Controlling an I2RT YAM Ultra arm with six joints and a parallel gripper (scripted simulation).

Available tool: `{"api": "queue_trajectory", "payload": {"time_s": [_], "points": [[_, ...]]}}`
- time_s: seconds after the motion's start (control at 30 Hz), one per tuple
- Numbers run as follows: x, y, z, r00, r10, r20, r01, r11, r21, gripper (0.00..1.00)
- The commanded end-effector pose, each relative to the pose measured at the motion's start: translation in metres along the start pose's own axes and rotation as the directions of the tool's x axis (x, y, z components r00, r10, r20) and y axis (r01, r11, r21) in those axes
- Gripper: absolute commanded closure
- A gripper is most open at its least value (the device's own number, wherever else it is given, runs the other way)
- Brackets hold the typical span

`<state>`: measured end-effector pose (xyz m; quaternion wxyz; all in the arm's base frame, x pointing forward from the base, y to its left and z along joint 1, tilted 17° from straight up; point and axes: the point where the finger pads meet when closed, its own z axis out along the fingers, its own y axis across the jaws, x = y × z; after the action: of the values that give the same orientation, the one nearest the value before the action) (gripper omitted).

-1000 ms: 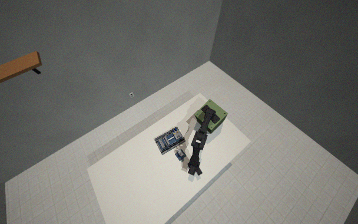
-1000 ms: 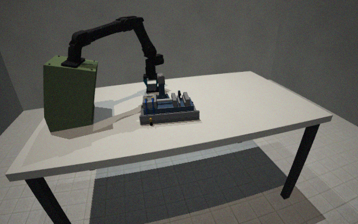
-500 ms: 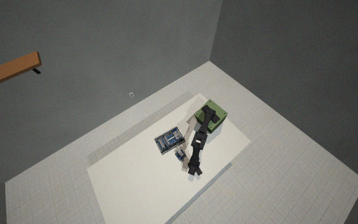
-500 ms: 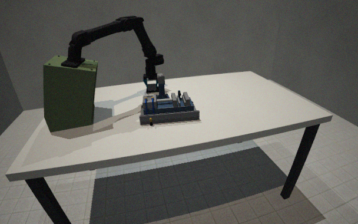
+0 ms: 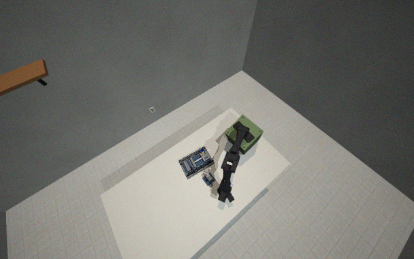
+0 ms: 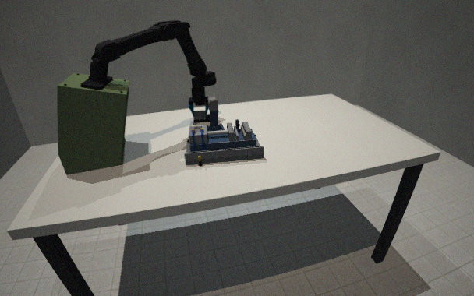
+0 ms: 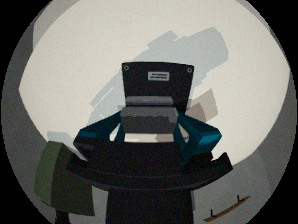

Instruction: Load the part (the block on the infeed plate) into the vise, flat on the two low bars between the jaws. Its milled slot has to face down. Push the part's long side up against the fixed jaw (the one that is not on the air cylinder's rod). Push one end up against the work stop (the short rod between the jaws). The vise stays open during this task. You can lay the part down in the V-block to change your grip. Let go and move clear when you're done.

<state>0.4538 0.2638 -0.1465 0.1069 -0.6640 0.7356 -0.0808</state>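
The gripper (image 5: 226, 197) (image 6: 199, 111) (image 7: 149, 125) is shut on the grey part (image 6: 199, 114) (image 7: 148, 118), with a teal finger on each side. The part is at the dark infeed plate (image 7: 157, 87); whether it touches the plate is unclear. Its slot is not readable. The vise (image 5: 196, 161) (image 6: 224, 155) stands nearer the exterior camera, open and empty. Its fixed jaw (image 6: 247, 130) is at the right, the moving jaw (image 6: 230, 132) is on the cylinder's rod (image 6: 217, 133), and the work stop (image 6: 237, 124) is between them. The V-block (image 5: 208, 178) (image 6: 213, 105) sits between gripper and vise, empty.
The arm's green pedestal (image 5: 246, 144) (image 6: 91, 125) (image 7: 50, 175) stands at one end of the white table (image 5: 154, 208) (image 6: 325, 132). The V-block's tall blue stand is close beside the gripper in the exterior view. The air cylinder (image 6: 198, 136) is at the vise's pedestal-side end.
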Motion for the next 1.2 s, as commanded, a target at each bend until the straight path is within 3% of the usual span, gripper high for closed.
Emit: {"api": "queue_trajectory", "payload": {"time_s": [0.0,0.13,0.17,0.27,0.63,0.7,0.73,0.8,1.17], "points": [[-0.005,-0.009,-0.029,1.0,0.005,0.008,-0.005,1.0,0.024,1.0],[-0.004,-0.009,-0.033,1.0,0.007,0.007,-0.007,1.0,0.024,1.0],[-0.014,-0.023,-0.043,0.999,0.012,0.032,-0.014,0.998,0.056,1.0],[-0.008,-0.006,-0.043,1.0,0.001,0.016,-0.001,1.0,0.018,1.0],[-0.008,-0.005,-0.081,1.0,0.001,0.018,-0.002,1.0,0.022,1.0],[-0.008,-0.005,-0.081,1.0,0.001,0.018,-0.002,1.0,0.022,1.0],[-0.017,-0.017,-0.092,0.999,0.005,0.041,-0.007,0.999,0.051,1.0],[-0.006,-0.003,-0.092,1.0,0.001,0.014,-0.001,1.0,0.019,1.0],[-0.009,-0.006,-0.141,1.0,0.003,0.025,-0.003,0.999,0.032,1.0]]}}
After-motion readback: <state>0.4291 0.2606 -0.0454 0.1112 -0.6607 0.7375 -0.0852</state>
